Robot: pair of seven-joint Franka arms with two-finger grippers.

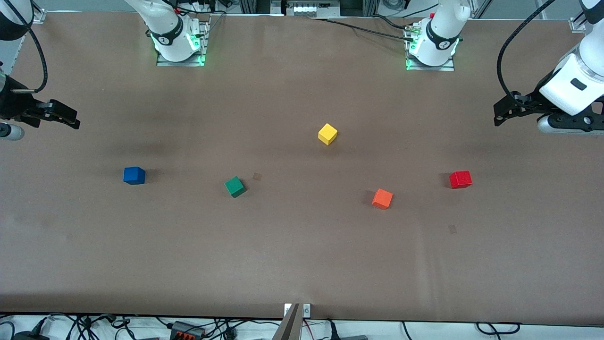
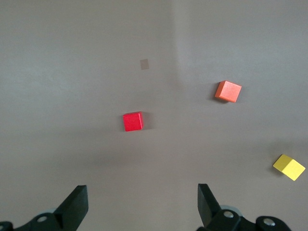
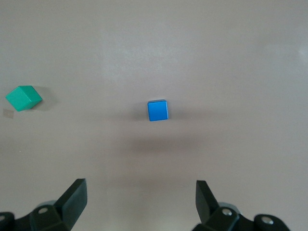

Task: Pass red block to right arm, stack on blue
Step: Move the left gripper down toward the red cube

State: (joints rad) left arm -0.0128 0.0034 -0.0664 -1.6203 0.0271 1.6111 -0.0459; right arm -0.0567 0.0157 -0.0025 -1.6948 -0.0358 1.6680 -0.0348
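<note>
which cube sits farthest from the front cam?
The yellow cube. It lies highest in the front view; the blue, green, orange and red cubes lie lower.

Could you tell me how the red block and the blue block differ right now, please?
Colour: the red block is bright red, the blue block dark blue. Place: the red block lies toward the left arm's end of the table, the blue block toward the right arm's end. Neighbours: the orange block lies closest to the red block, the green block closest to the blue block. Both are same-sized cubes resting flat on the table, untouched.
</note>
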